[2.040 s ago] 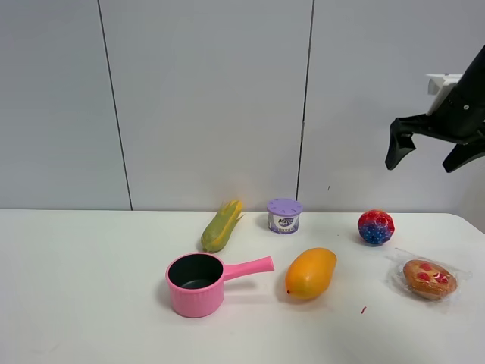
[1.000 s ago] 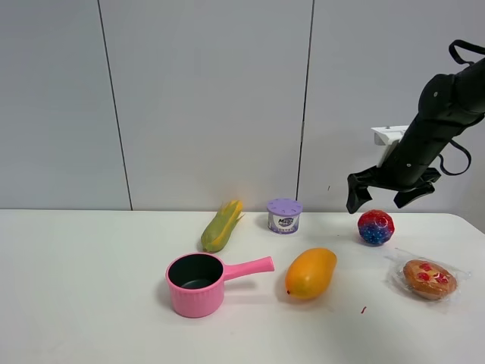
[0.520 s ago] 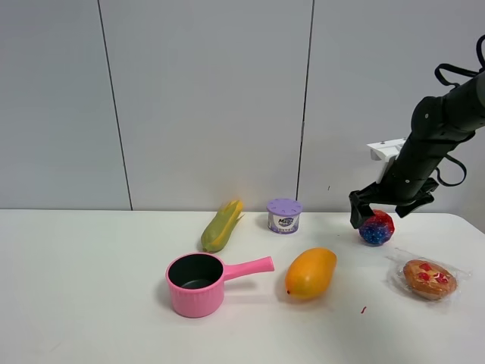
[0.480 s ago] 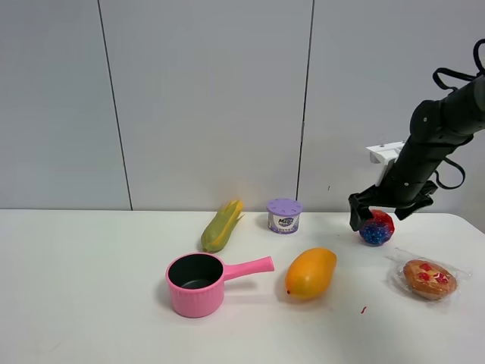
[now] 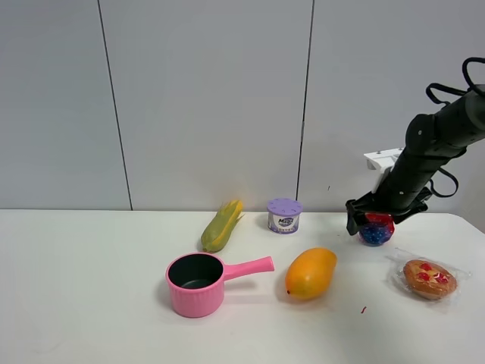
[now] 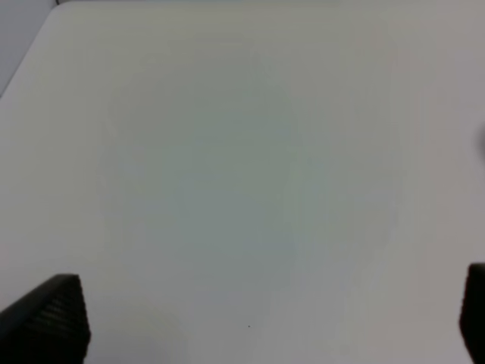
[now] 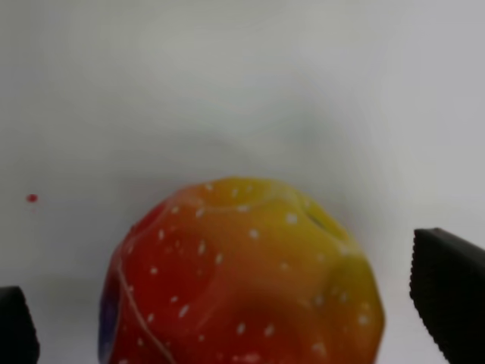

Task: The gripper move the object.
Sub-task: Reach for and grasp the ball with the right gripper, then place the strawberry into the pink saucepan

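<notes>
**Right gripper** (image 5: 374,221) hung low over the mottled red-and-blue ball (image 5: 377,230). The ball sat on the white table (image 5: 91,303), at about 2 o'clock from the mango (image 5: 311,273) and 10 o'clock from the wrapped pastry (image 5: 429,278). The jaws stood wide, with one of the fingers (image 7: 449,297) on either side of the ball. The wrist view showed a gap at each side, though contact lower down could not be ruled out. **Left gripper** (image 6: 258,318) was spread wide above the tabletop and held nothing.
</notes>
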You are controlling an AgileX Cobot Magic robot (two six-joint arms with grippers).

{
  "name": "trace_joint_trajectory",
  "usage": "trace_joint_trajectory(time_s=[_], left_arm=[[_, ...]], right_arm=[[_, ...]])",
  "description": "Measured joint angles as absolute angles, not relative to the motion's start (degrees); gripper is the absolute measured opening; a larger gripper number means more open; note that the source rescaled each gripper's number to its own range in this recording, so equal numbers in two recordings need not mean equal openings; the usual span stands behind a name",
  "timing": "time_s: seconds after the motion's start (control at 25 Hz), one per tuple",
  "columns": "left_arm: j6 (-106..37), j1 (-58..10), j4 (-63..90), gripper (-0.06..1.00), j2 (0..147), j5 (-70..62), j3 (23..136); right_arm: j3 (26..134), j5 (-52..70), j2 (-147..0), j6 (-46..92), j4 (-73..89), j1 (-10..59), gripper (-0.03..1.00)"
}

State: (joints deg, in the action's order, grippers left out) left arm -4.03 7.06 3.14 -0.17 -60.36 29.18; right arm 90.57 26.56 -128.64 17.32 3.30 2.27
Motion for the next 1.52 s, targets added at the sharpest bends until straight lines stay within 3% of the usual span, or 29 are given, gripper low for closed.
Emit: trace_joint_trajectory(time_s=[0.48,0.52,0.6,0.72,0.76,1.2,1.52], left_arm=[[-4.03,7.06,3.14,1.00,-0.17,-60.36,29.18],[-4.03,7.06,3.14,1.00,-0.17,-60.36,29.18],[-4.03,7.06,3.14,1.00,-0.17,-60.36,29.18],[-4.03,7.06,3.14,1.00,-0.17,-60.36,29.18],[-4.03,7.06,3.14,1.00,-0.17,-60.36,29.18],[-3.76,7.06,3.14,1.00,-0.17,-60.36,29.18],[-3.76,7.06,3.14,1.00,-0.17,-60.36,29.18]], right_arm=[[90.57,24.29,-129.64,17.14,3.30,2.27,1.00],[90.57,23.79,-129.64,16.64,3.30,2.27,0.96],[90.57,23.19,-129.64,16.30,3.30,2.27,0.72],[90.57,23.02,-129.64,16.02,3.30,2.27,0.04],[90.57,23.02,-129.64,16.02,3.30,2.27,0.00],[90.71,28.59,-126.77,11.16,3.30,2.27,0.01],[90.71,38.62,-110.87,10.03,8.39,2.27,0.01]])
